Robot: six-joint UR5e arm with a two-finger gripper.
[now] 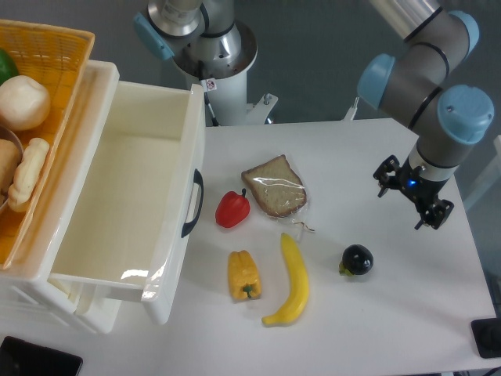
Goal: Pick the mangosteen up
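Observation:
The mangosteen (357,259) is a small glossy black-purple round fruit with a little green-yellow calyx on its left side. It lies on the white table (376,329), right of the banana. My gripper (413,193) hangs above the table to the upper right of the mangosteen, apart from it. I see it from above: its black finger links are spread wide, so it looks open, and it holds nothing. The fingertips show below the wrist.
A banana (293,282), a yellow pepper (243,275), a red pepper (232,209) and a wrapped bread slice (275,186) lie left of the mangosteen. A white open drawer (125,196) stands at the left. A wicker basket (39,117) of food sits on top.

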